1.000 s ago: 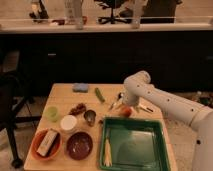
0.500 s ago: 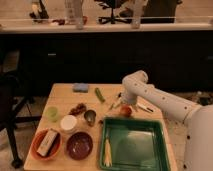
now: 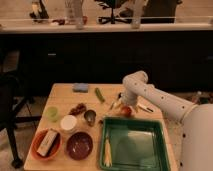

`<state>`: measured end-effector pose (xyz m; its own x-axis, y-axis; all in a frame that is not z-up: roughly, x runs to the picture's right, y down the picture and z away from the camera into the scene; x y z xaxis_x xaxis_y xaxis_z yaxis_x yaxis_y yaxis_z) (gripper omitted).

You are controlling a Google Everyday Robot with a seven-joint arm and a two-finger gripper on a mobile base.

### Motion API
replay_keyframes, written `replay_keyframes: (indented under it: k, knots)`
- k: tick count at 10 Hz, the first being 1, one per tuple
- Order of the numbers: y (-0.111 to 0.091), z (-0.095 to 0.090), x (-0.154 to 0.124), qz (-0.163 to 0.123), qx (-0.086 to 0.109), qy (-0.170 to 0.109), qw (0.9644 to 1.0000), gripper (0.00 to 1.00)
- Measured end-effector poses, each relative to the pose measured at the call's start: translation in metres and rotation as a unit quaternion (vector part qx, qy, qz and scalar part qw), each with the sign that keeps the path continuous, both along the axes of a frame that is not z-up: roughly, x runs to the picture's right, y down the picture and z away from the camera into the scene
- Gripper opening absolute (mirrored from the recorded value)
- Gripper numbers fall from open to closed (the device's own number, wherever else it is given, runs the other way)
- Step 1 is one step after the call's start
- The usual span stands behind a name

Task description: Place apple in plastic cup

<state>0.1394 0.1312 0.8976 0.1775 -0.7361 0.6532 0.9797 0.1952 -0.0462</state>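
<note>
The apple [image 3: 126,111], small and orange-red, lies on the wooden table [image 3: 60,97] just behind the green tray's far edge. My gripper [image 3: 121,104] hangs from the white arm's wrist right over the apple, with its open fingers on either side of it, very close to it or touching. The plastic cup [image 3: 52,113], pale green and translucent, stands upright near the table's left edge, well to the left of the apple and gripper.
Between apple and cup are a small metal cup [image 3: 90,116], dark red grapes [image 3: 77,108] and a white round container [image 3: 68,122]. A green vegetable [image 3: 99,94] and blue sponge [image 3: 80,87] lie farther back. Green tray [image 3: 135,147], dark bowl [image 3: 79,145] and orange bowl [image 3: 46,143] are in front.
The arm has shifted slightly left and the gripper has settled closer over the apple. The apple and the cup have not moved.
</note>
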Motion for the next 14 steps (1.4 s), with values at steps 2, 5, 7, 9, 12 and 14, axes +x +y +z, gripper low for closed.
replay_keyframes:
  k: [2, 5, 7, 9, 12, 14]
  knots:
    - [0.0029, 0.0008, 0.0017, 0.001, -0.005, 0.008, 1.0, 0.69]
    - [0.0046, 0.001, 0.0004, -0.002, -0.009, 0.013, 0.9999, 0.61]
    - [0.0051, 0.0007, 0.0019, -0.002, -0.01, 0.014, 0.9999, 0.61]
    - [0.0049, 0.001, 0.0002, -0.003, -0.01, 0.013, 0.9999, 0.61]
    - [0.005, 0.0009, 0.0004, -0.002, -0.01, 0.013, 0.9999, 0.61]
    - [0.005, 0.0009, 0.0006, -0.002, -0.01, 0.013, 0.9999, 0.61]
